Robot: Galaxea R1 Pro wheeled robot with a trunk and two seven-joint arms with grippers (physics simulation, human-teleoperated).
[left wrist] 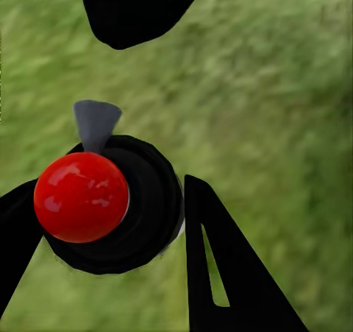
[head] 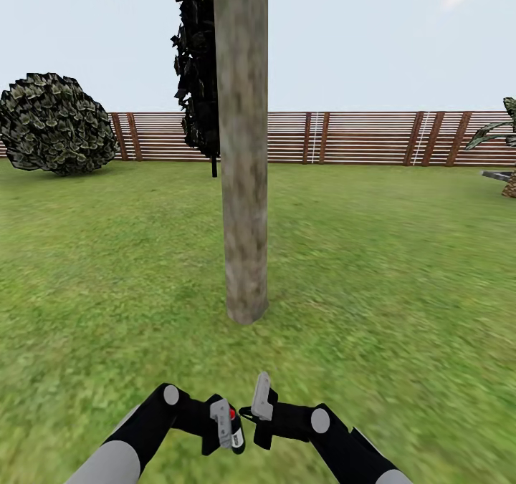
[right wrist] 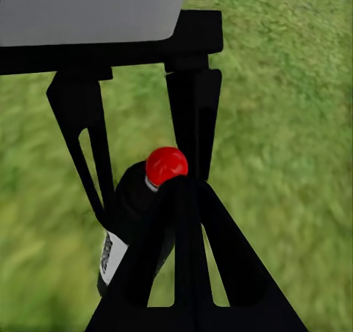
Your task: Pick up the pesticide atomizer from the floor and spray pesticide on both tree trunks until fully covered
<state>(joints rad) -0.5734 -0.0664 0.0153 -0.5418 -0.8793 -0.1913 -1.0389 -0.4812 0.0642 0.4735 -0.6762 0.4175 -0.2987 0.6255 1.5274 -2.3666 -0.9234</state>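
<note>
Straight ahead in the head view: 1 thick grey-brown tree trunk [head: 244, 155], upright, mottled, slightly flared where it meets the grass lawn [head: 387, 255]. Behind the trunk and just to its left, a dark narrow cypress-like tree [head: 195, 61]. Farther left, a round shrub [head: 56, 124] near the reddish-brown slat fence [head: 358, 137], which runs across the whole background. At the far right edge, part of a short palm [head: 502, 140].

Low in the head view, both black arms angled inward, wrists close together. Left end effector [head: 223, 427] pinching the pesticide atomizer [head: 234, 430] — a small dark bottle with a red cap and a pale label, held above the grass, well short of the trunk.

From the left wrist camera: the atomizer [left wrist: 110, 203] seen from above, red cap bright against the black body, a grey nozzle pointing away from it, black fingers [left wrist: 220, 266] tight on either side, blurred lawn [left wrist: 279, 111] below.

Right end effector [head: 259, 398] just beside the left one, raised slightly, pale housing upright. From the right wrist camera: the atomizer [right wrist: 143, 214] with its red cap, framed by the left end effector [right wrist: 140, 163] beyond and the right end effector's own black fingers [right wrist: 184, 258] in front. Right end effector holding nothing — spread or pressed together, cannot tell.
</note>
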